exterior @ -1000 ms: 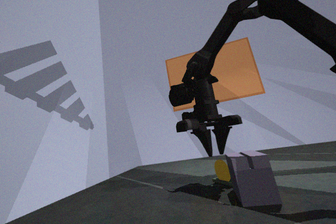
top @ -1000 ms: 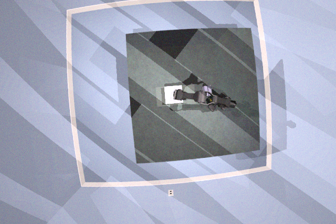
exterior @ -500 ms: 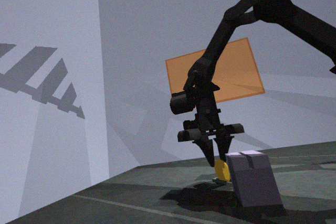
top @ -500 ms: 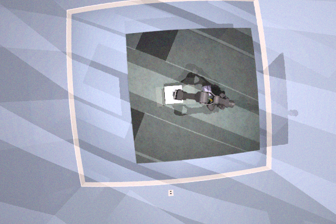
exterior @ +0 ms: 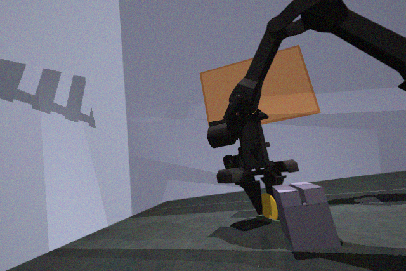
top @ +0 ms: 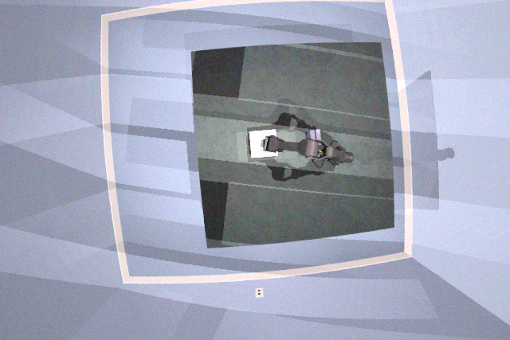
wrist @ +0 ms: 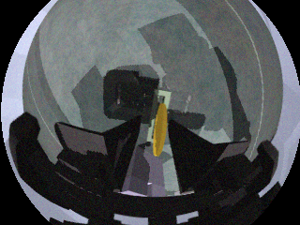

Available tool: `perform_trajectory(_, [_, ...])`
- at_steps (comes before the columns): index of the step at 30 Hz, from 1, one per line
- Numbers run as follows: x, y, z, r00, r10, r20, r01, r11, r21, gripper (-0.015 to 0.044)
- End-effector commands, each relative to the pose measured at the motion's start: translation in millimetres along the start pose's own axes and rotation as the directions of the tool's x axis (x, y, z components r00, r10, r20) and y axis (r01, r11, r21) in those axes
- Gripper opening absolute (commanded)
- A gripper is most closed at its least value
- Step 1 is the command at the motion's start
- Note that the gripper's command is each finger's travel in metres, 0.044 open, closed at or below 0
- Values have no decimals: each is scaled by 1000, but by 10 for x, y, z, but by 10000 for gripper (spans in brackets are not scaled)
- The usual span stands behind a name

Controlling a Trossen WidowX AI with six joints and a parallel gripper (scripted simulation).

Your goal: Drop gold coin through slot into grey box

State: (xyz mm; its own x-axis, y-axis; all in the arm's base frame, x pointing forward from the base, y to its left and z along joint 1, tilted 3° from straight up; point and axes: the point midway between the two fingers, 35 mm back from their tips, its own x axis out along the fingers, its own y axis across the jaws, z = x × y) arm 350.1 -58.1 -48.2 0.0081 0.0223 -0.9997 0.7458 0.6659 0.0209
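The dark green worktop (exterior: 183, 242) carries the grey slotted box (exterior: 306, 217), whose near corner hides the right edge of the thin gold coin (exterior: 268, 206) standing on edge just beside it. Its dark-green holder is barely discernible beneath. The black gripper (exterior: 262, 192) straddles the coin's top, jaws part-open and apparently not clamping it.

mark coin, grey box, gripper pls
coin (exterior: 269, 206): exterior view, on its yellow face beside the box.
grey box (exterior: 307, 222): exterior view, on its front wall.
gripper (exterior: 264, 195): exterior view, midway between the fingertips, which straddle the coin.
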Motion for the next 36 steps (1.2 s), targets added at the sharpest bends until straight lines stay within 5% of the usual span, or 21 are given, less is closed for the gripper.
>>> perform_trajectory(1, [77, -39, -37, 1000, -14, -10, 14, 1000, -1, 161])
perform_trajectory(3, [77, -39, -37, 1000, -14, -10, 14, 1000, -1, 161])
perform_trajectory(8, [77, -39, -37, 1000, -14, -10, 14, 1000, -1, 29])
perform_trajectory(12, [77, -39, -37, 1000, -14, -10, 14, 1000, -1, 3])
perform_trajectory(36, [-328, -2, -1, 1000, -13, -9, 13, 1000, -1, 0])
